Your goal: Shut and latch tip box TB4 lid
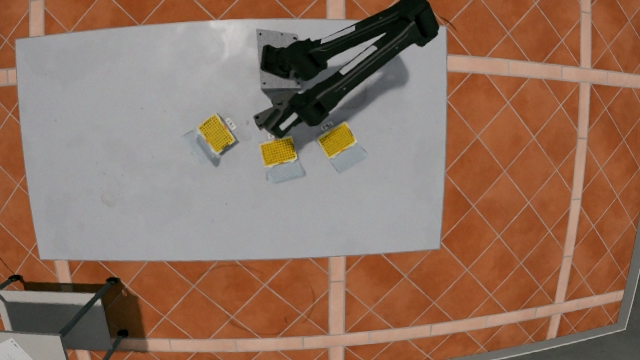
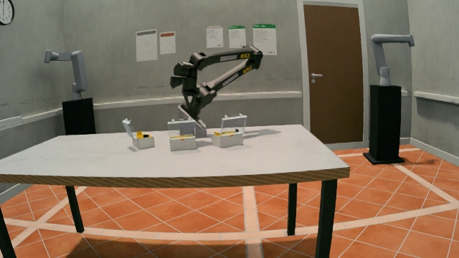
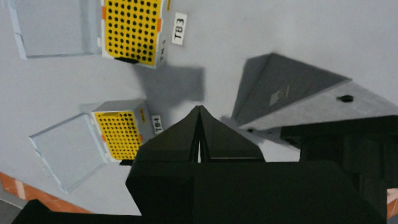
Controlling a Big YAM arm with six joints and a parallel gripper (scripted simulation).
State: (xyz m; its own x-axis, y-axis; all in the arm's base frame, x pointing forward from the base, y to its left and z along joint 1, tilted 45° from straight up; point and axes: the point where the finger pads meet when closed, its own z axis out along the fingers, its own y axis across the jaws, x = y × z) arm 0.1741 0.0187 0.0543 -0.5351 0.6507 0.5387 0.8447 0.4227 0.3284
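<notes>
Tip box TB4 (image 1: 336, 140) (image 2: 226, 139) (image 3: 119, 135) is the right-hand box of the three, with a yellow tip rack. Its clear lid (image 1: 349, 159) (image 2: 234, 124) (image 3: 67, 150) stands fully open. TB3 (image 1: 278, 151) (image 2: 183, 142) (image 3: 132, 30) is the middle box and TB1 (image 1: 216, 133) (image 2: 143, 141) the left one; both lids are open. All three stand flat on the bench (image 1: 125, 200). My gripper (image 1: 260, 121) (image 2: 174, 84) (image 3: 199, 112) is shut on nothing. It hangs high above the bench, behind TB3 and to the left of TB4, touching no box.
The arm's grey base plate (image 1: 276, 42) (image 3: 310, 102) lies just behind the boxes. White label tags lie beside the boxes; the one for TB3 (image 3: 178, 28) and the one for TB4 (image 3: 157, 124) show in the wrist view. A small cart (image 1: 55, 315) stands on the floor off the bench.
</notes>
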